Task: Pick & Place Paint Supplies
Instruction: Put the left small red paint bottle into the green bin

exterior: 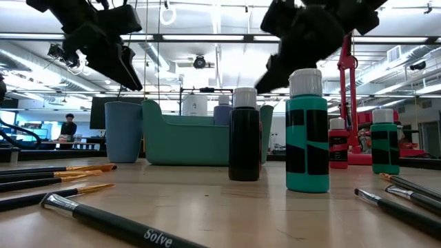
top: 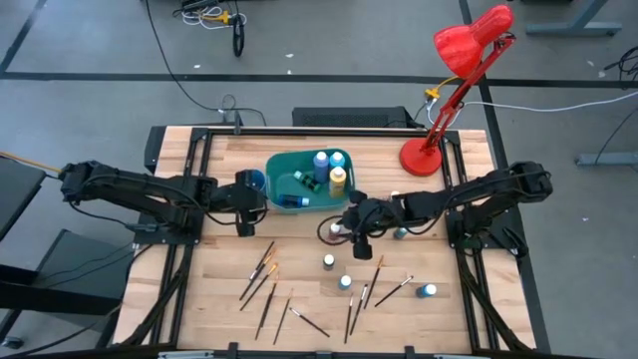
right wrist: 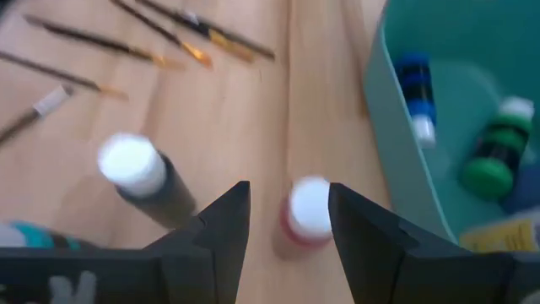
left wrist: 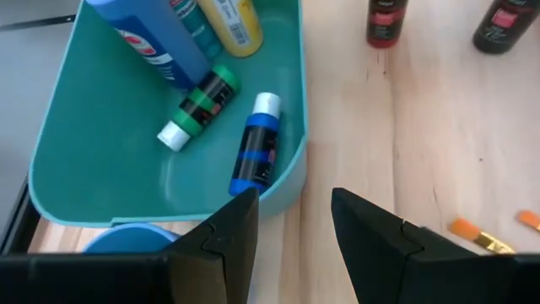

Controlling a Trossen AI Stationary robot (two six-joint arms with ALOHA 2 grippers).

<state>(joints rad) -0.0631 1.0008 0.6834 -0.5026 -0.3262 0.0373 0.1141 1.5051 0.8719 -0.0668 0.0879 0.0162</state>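
The right gripper (right wrist: pixel 288 221) hangs open directly above a red paint bottle (right wrist: pixel 305 211) standing upright just beside the bin (right wrist: pixel 384 101); the empty left gripper (top: pixel 242 204) waits farther off.

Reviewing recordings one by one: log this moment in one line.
right gripper: jaws open above red bottle | left gripper: open, beside bin | brushes: on table
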